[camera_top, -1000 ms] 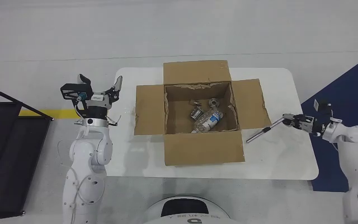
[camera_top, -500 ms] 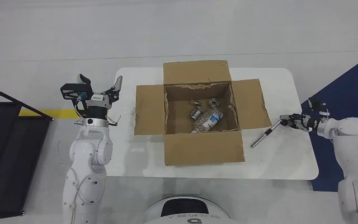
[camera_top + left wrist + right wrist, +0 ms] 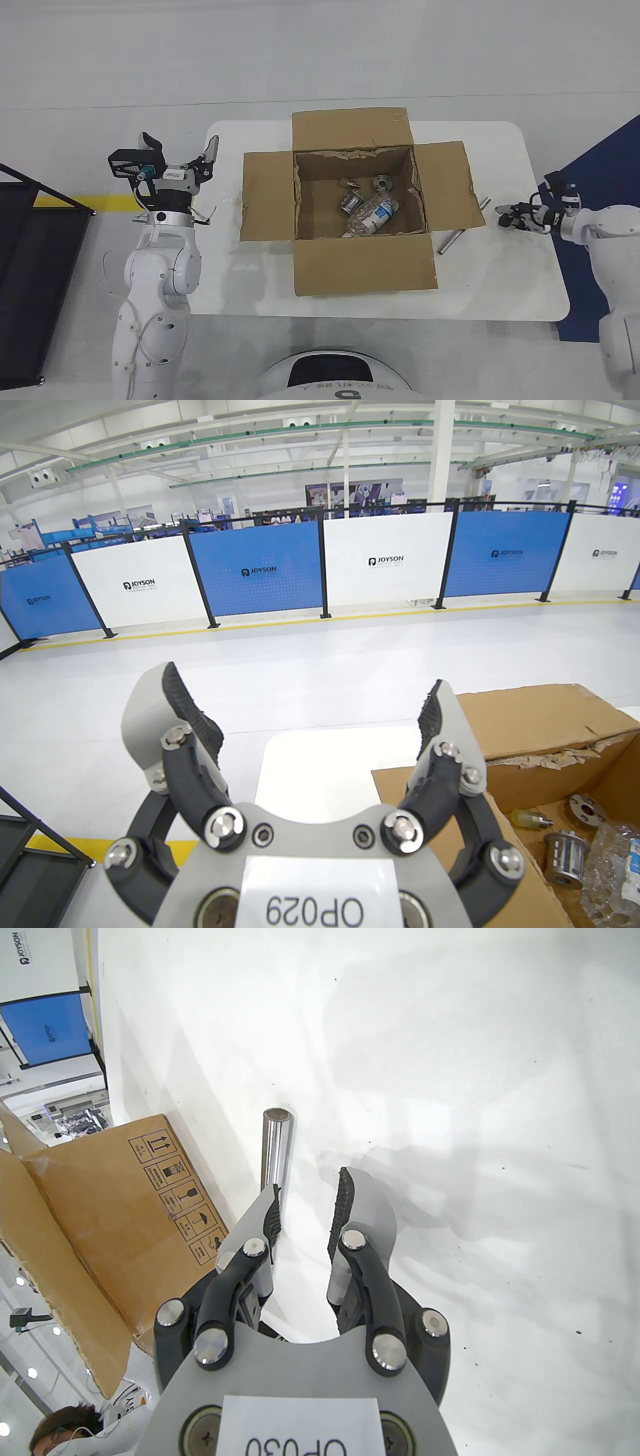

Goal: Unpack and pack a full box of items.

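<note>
Cardboard box sits mid-tabletop with its flaps open. Inside are a crushed plastic bottle and some metal flanges, and one flap has handling pictograms. The steel rod now lies on the tabletop against the right flap. The right gripper let it go and is still close beside it, jaws slightly apart. The left gripper is off the left edge, jaws wide apart.

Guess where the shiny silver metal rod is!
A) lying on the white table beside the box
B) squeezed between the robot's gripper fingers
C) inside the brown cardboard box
A: the shiny silver metal rod lies on the white table beside the brown cardboard box, outside the gap of the open right gripper.
</note>
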Controlling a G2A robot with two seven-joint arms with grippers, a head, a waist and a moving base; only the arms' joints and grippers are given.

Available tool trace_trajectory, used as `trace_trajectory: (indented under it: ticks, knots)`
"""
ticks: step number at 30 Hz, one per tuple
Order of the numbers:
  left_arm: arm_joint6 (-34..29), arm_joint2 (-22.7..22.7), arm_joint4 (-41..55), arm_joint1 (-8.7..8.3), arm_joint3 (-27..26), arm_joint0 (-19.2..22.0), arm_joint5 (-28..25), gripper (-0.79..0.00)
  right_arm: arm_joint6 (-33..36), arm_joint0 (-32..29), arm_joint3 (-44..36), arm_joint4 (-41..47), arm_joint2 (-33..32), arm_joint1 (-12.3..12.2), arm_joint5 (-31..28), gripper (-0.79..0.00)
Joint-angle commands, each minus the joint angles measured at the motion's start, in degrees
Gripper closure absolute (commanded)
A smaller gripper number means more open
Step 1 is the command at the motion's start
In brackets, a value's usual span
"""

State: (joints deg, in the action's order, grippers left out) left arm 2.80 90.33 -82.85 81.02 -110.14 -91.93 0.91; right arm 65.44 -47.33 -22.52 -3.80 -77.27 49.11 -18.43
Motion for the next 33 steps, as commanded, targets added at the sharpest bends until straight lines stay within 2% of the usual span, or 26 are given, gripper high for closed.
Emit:
trace_trajectory:
  ticks: [1,6,12,15,18,21,25,27,30,31,33]
  knots:
    - [0.00,0.00,0.00,0.00,0.00,0.00,0.00,-0.785,-0.16,0.09,0.03,0.23,-0.19,-0.11,-0.44,-0.252]
    - [0.00,0.00,0.00,0.00,0.00,0.00,0.00,-0.785,-0.42,-0.37,-0.74,3.34,-1.87,-0.57,-4.18,-0.299]
    - [0.00,0.00,0.00,0.00,0.00,0.00,0.00,-0.785,1.38,-4.23,-5.09,16.26,-8.98,-2.27,-15.54,-0.363]
    - [0.00,0.00,0.00,0.00,0.00,0.00,0.00,-0.785,2.00,-8.02,-12.71,22.17,-12.48,-3.14,-18.42,-0.376]
    - [0.00,0.00,0.00,0.00,0.00,0.00,0.00,-0.785,1.47,-14.06,-27.51,24.99,-15.03,-3.90,-18.95,-0.376]
    - [0.00,0.00,0.00,0.00,0.00,0.00,0.00,-0.785,0.01,-21.01,-45.35,21.67,-17.87,-4.71,-16.22,-0.382]
    - [0.00,0.00,0.00,0.00,0.00,0.00,0.00,-0.785,-1.89,-28.45,-70.22,12.80,-18.51,-5.13,-7.48,-0.406]
    - [0.00,0.00,0.00,0.00,0.00,0.00,0.00,-0.785,-2.17,-29.82,-77.86,8.59,-17.36,-5.17,-3.20,-0.440]
    - [0.00,0.00,0.00,0.00,0.00,0.00,0.00,-0.785,-0.65,-28.59,-85.39,2.66,-12.57,-5.07,1.40,-0.526]
    - [0.00,0.00,0.00,0.00,0.00,0.00,0.00,-0.785,-0.09,-27.44,-86.62,1.03,-10.43,-4.96,2.68,-0.594]
    - [0.00,0.00,0.00,0.00,0.00,0.00,0.00,-0.785,0.42,-24.38,-87.44,-4.70,-6.20,-4.71,6.87,-0.785]
